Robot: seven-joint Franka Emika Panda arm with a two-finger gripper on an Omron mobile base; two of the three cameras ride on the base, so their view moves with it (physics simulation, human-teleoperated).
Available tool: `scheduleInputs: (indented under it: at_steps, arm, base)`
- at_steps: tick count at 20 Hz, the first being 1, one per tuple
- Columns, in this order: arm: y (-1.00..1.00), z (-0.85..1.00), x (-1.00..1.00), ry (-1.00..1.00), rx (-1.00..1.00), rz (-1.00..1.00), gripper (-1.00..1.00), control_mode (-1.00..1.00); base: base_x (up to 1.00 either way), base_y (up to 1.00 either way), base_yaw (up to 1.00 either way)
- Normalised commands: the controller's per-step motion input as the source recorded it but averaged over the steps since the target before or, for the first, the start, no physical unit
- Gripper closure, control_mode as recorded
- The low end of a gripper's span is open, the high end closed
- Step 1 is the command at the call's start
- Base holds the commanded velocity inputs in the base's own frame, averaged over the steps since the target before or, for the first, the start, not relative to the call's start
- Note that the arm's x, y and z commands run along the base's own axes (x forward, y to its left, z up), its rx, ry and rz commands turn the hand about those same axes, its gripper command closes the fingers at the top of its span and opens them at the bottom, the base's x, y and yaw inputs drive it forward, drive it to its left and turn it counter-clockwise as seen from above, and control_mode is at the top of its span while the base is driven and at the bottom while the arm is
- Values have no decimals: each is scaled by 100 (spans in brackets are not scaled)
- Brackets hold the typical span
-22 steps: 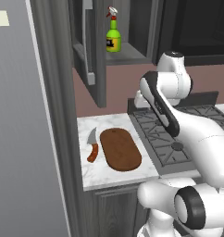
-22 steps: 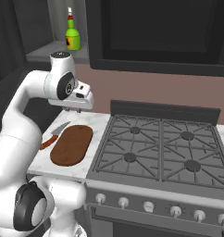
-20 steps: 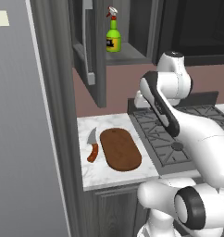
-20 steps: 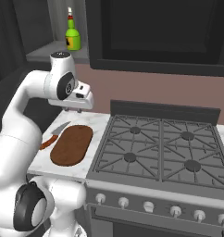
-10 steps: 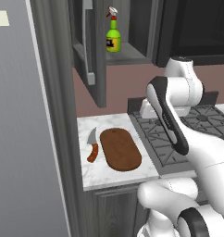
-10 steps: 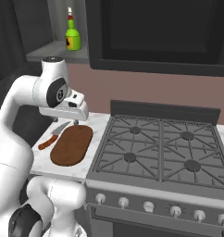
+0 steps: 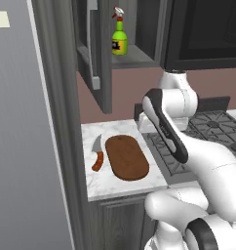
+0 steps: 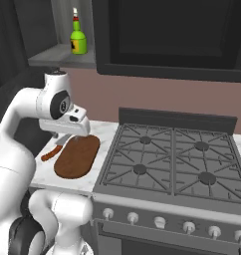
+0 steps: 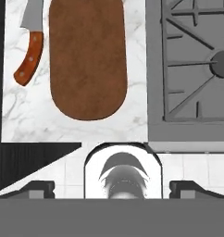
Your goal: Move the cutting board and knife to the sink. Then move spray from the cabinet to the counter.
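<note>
On the desk, left of the stovetop:
Cutting board (image 7: 127,157): laid flat on the white marble desk (image 7: 93,179), one long side near the stovetop (image 8: 172,159).
Knife (image 7: 97,155): laid just beside the board on the side away from the stove, apart from it, handle toward the desk front.
Spray (image 7: 119,40): stood upright on the shelf of the open cabinet (image 7: 93,53).
End effector (image 9: 111,187): held above the desk, fingers spread wide, released, nothing grasped.
</note>
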Motion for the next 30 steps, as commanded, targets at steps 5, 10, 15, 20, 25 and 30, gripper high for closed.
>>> scheduleInputs:
  at_steps: [5,10,15,20,25,30]
  arm:
    - [39,-41,100,16,0,0,-100,-100]
    - [37,-43,100,16,0,0,-100,-100]
    - [10,-28,97,7,0,0,-100,-100]
    - [0,-18,88,3,0,0,-100,-100]
    - [0,-30,73,2,0,0,-100,-100]
    - [0,-52,49,0,0,0,-100,-100]
  base:
    - [0,0,0]
    - [0,0,0]
    - [0,0,0]
    - [0,0,0]
    - [0,0,0]
    - [0,0,0]
